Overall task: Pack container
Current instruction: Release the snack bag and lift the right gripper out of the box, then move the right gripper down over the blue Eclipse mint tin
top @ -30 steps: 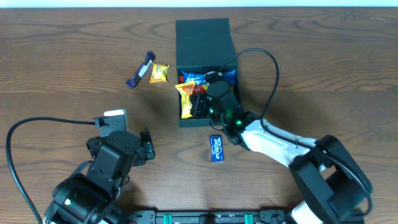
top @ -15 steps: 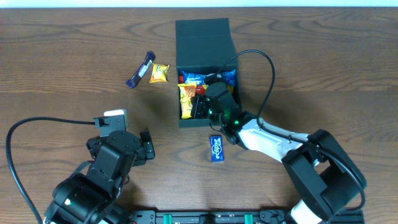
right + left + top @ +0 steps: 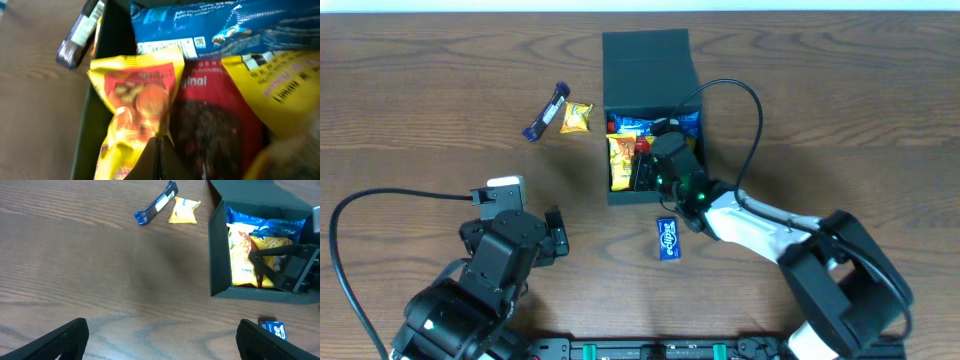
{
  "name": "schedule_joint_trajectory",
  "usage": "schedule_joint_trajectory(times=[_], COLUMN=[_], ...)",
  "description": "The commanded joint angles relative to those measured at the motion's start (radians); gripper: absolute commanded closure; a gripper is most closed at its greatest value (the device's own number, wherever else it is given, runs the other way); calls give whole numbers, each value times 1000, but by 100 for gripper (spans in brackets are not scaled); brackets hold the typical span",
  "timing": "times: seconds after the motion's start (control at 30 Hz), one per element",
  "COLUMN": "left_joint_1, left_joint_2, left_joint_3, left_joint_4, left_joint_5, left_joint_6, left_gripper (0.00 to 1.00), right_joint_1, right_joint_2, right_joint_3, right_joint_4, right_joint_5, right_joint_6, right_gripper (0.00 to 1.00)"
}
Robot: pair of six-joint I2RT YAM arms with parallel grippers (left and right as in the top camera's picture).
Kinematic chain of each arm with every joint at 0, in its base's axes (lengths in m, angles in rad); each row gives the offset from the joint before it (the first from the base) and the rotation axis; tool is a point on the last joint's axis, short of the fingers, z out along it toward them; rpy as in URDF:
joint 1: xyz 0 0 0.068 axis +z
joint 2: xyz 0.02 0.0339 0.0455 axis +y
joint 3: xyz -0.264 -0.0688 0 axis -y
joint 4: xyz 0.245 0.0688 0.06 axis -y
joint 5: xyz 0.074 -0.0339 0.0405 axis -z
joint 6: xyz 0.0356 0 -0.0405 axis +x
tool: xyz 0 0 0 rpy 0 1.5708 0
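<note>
The container [image 3: 650,60] is a dark teal box standing open at the table's far middle, its flap lid folded back. It holds blue, red and yellow snack packets. My right gripper [image 3: 642,170] reaches into it from the near right. In the right wrist view its tips [image 3: 160,139] are shut on the right edge of a yellow snack packet [image 3: 135,100], which stands against the box's left wall [image 3: 90,145] beside a red packet [image 3: 215,125]. My left gripper [image 3: 160,340] hovers open and empty over bare wood, near left of the box [image 3: 220,255].
A purple-blue bar [image 3: 546,112] and a small yellow packet [image 3: 576,117] lie left of the box. A blue packet [image 3: 667,240] lies on the table just in front of it, under the right arm. The right arm's cable loops over the box's right side.
The right gripper edged slightly deeper into the box, and the yellow packet went from tilted to upright against the left wall. The left arm has not moved.
</note>
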Motion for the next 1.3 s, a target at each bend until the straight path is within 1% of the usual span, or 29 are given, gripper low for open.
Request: schedule_joint_trajectory(times=[0.0, 0.07, 0.13, 0.23, 0.33, 0.53, 0.63, 0.8, 0.9, 0.97, 1.03, 1.17, 1.27], left_joint_1=[2, 2, 2, 2, 2, 2, 2, 2, 2, 2, 2, 2, 2], left_joint_2=[1, 1, 1, 1, 1, 1, 1, 1, 1, 1, 1, 1, 1], left_joint_3=[-1, -1, -1, -1, -1, -1, -1, -1, -1, -1, -1, -1, -1], left_joint_4=[-2, -2, -2, -2, -2, -2, -2, -2, -2, -2, -2, -2, -2], left_joint_5=[-7, -7, -7, -7, -7, -7, -7, -7, -7, -7, -7, -7, -7], left_joint_6=[-8, -7, -8, -7, -7, -7, -8, -8, -7, -8, -7, -8, -8], left_gripper=[5, 5, 5, 5, 5, 5, 5, 5, 5, 5, 5, 5, 4], right_joint_1=[8, 8, 8, 9, 9, 16, 52, 151, 179, 189, 196, 225, 252], right_joint_2=[-132, -208, -283, -371, -447, -523, -544, -592, -632, -663, -692, -740, -759], right_joint_3=[42, 60, 78, 93, 93, 93, 93, 93, 93, 93, 93, 83, 33], right_joint_4=[-74, -167, -272, -385, -513, -707, -784, -818, -858, -919, -975, -1058, -1067], right_joint_5=[28, 61, 95, 98, 97, 97, 97, 102, 143, 217, 253, 264, 266], right_joint_6=[-71, -78, -116, -262, -330, -332, -331, -330, -276, -220, -206, -206, -166], right_gripper=[98, 98, 99, 99, 99, 99, 99, 99, 99, 99, 98, 98, 99])
